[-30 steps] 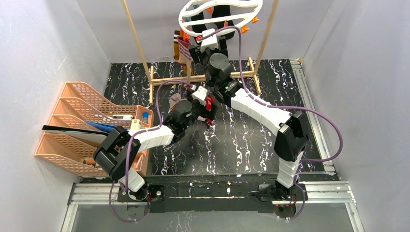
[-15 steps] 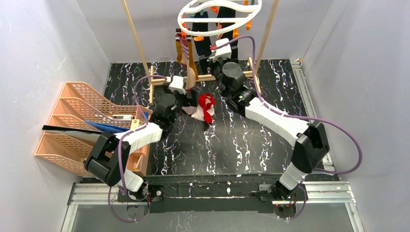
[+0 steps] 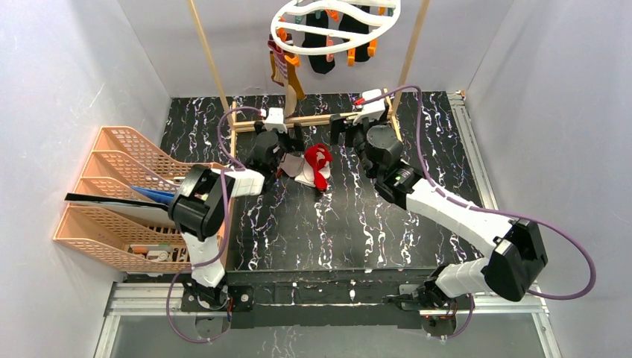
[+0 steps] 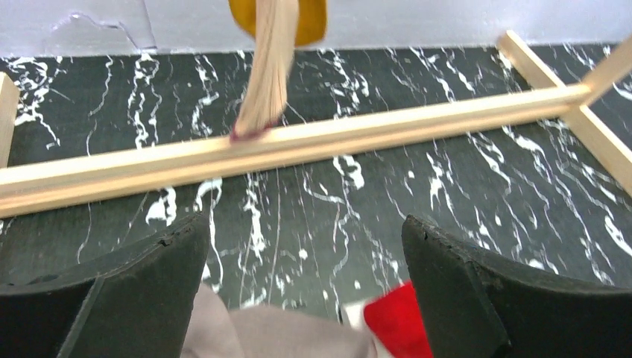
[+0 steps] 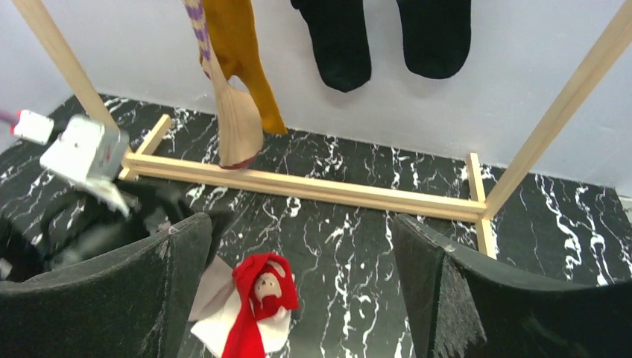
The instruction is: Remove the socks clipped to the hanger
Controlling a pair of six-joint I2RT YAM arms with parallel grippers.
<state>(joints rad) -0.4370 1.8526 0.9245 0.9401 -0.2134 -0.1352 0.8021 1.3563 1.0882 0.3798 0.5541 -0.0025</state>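
Note:
The white hanger ring (image 3: 335, 22) hangs at the top with orange clips. Two black socks (image 3: 322, 61) (image 5: 335, 45), a mustard sock (image 5: 242, 60) and a beige sock (image 3: 289, 82) (image 5: 237, 119) (image 4: 268, 67) still hang from it. A red and white sock (image 3: 316, 162) (image 5: 257, 302) lies on the table on a grey-beige sock (image 4: 253, 332). My left gripper (image 3: 291, 145) (image 4: 305, 224) is open and empty, low over the pile's left edge, facing the rack's base bar. My right gripper (image 3: 344, 133) (image 5: 299, 224) is open and empty, right of the pile, below the hanger.
The wooden rack frame (image 3: 313, 119) (image 4: 298, 145) (image 5: 313, 186) stands at the back, with upright posts (image 3: 212, 60) on both sides. An orange file tray (image 3: 127, 186) with papers stands at the left. Grey walls close in the left, back and right.
My right gripper has come down from the hanger and swung right. My left gripper has left the red sock on the table and moved back toward the rack bar.

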